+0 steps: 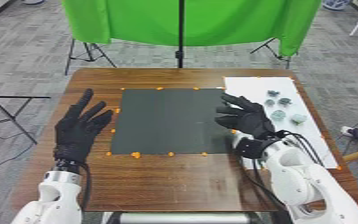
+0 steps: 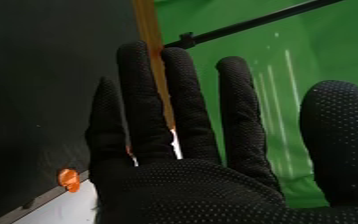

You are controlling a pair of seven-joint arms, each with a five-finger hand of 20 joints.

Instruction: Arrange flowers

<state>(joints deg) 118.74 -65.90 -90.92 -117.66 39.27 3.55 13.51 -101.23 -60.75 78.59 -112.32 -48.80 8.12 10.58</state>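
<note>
Arr. prob. not begun, all placing left: flowers (image 1: pixel 298 119) are being borne by white sheet (image 1: pixel 254 85) nr R edge of desk (image 1: pixel 162 186); L robot hand (image 1: pixel 76 132) & R robot hand (image 1: pixel 246 121) are being held open.

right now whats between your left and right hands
In the head view, a dark mat with orange dabs along its edge lies between the left hand and right hand.

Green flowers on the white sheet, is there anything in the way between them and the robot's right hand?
Nothing visible stands between the right hand and the green flowers; only bare white sheet separates them.
</note>
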